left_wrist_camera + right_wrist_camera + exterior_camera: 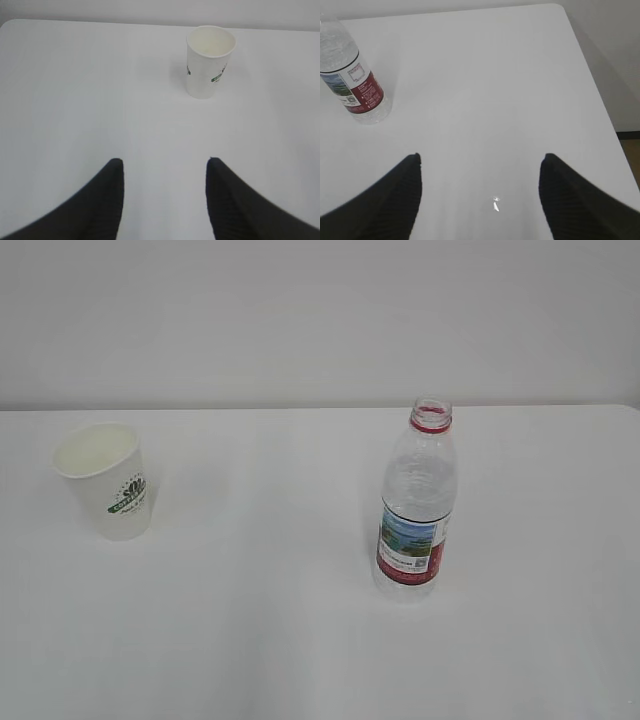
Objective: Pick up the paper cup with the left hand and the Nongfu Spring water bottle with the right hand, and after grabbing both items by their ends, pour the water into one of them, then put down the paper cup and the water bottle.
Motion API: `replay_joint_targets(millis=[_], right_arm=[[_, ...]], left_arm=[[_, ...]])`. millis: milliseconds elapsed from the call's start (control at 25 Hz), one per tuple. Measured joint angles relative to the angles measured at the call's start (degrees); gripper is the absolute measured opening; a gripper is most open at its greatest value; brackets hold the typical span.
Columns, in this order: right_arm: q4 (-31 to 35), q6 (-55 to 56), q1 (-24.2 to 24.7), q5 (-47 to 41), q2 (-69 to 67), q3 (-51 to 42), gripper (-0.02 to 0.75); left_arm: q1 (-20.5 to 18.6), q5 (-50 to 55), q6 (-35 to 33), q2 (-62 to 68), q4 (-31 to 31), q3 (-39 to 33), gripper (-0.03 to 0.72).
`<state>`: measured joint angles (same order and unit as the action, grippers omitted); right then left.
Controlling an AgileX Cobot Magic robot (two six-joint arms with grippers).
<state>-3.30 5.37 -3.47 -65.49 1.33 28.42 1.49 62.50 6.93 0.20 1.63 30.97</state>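
Upright at the table's (300,640) left stands the cup (104,481), empty and logo outward, while the uncapped bottle (416,502) stands upright right of the middle, well apart from it. Over bare table, the left hand (165,167) has its fingers (107,200) spread with nothing between them, the cup ahead and slightly right of it. Likewise the right hand (480,162) hangs with fingers (570,195) wide apart and empty, the bottle off to its front left.

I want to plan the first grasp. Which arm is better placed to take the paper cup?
Left. The paper cup stands upright ahead of the open left end effector; the right wrist view shows only the bottle.
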Motion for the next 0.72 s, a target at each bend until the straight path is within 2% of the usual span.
replay_joint_targets(millis=[720], right_arm=[[0.0, 0.0, 0.0, 0.0, 0.0, 0.0, 0.550]], left_arm=[[0.0, 0.0, 0.0, 0.0, 0.0, 0.0, 0.389]])
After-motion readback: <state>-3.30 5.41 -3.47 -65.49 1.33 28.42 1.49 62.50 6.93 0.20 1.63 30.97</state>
